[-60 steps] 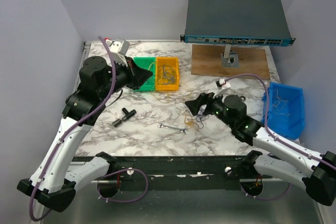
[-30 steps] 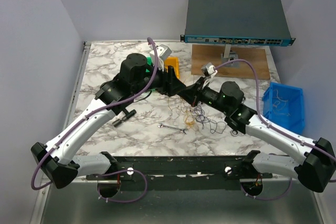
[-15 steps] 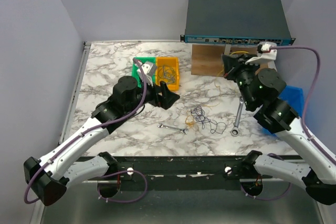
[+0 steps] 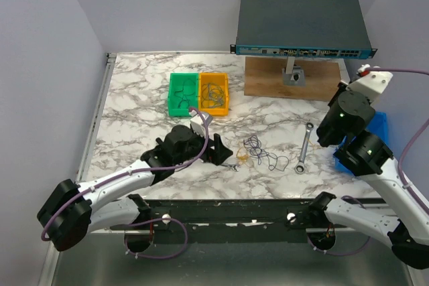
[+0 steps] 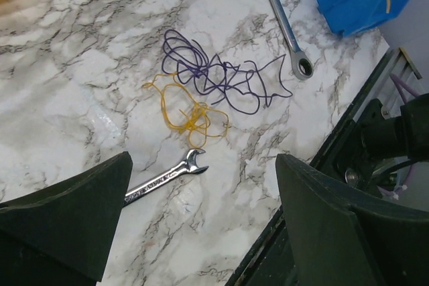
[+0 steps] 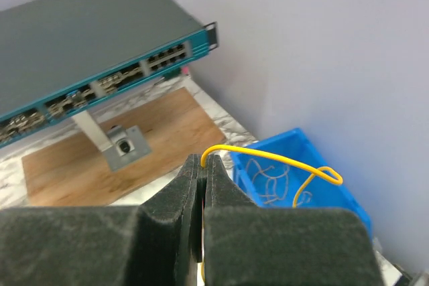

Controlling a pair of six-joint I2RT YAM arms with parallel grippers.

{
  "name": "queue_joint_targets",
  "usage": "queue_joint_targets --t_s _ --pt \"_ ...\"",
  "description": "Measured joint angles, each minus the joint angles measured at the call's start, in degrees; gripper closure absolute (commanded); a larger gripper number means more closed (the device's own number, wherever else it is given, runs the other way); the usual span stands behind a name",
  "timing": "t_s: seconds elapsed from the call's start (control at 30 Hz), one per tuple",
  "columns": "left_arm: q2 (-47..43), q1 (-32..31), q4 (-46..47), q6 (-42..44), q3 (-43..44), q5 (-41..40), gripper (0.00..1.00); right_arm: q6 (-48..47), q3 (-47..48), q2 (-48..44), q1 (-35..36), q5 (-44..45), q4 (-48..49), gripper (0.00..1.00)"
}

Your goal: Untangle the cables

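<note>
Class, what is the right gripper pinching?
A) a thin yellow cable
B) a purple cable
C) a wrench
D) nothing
A: the right wrist view shows the right gripper shut on a thin yellow cable, seen against the blue bin.

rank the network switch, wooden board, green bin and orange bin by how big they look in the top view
1. network switch, clearly the largest
2. wooden board, going by the part that shows
3. green bin and orange bin: they look about the same size, so no ranking between them
</note>
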Motion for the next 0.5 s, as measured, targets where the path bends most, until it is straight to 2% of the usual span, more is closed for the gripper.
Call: queue_joint_targets --t_s 0.27,0.4,0.5 --pt "0.39 -3.63 7.58 2.38 -4.11 -0.02 0.10 -11.87 -0.96 -2.49 -1.31 0.61 15.34 0.99" --pt "0.42 -3.98 9.51 3.28 -4.13 -0.04 0.10 -13.86 -0.96 4.87 -3.13 -2.27 19.74 0.99" --pt "0.42 -4.20 10.56 3.69 -4.48 -0.17 0.10 -13.53 -0.94 11.76 -9.22 -6.99 19.82 0.99"
